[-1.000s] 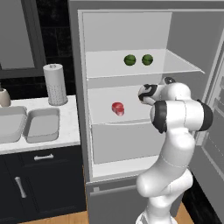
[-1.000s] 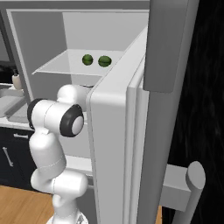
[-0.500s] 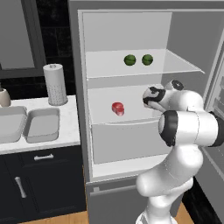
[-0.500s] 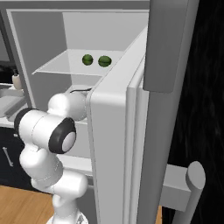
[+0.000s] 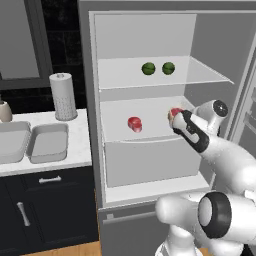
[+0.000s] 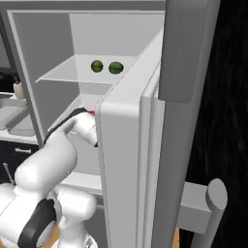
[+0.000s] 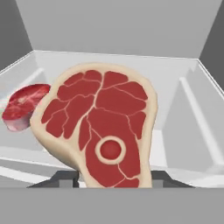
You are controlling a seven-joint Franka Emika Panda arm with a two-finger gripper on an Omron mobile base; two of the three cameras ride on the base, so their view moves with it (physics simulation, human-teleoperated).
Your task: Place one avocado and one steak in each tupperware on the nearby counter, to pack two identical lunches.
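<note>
Fridge (image 5: pixel 145 40) shelf: the gripper (image 5: pixel 173 117) has closed onto a steak (image 7: pixel 103 131), second steak (image 7: pixel 24 106) beside it; tupperware (image 5: pixel 48 143) awaits.

Red steak (image 7: pixel 103 133) marbled by cream lines with a cream rim; two dark green round fruits (image 5: pixel 148 68); white counter (image 5: pixel 75 150); light grey trays (image 5: pixel 47 143).
</note>
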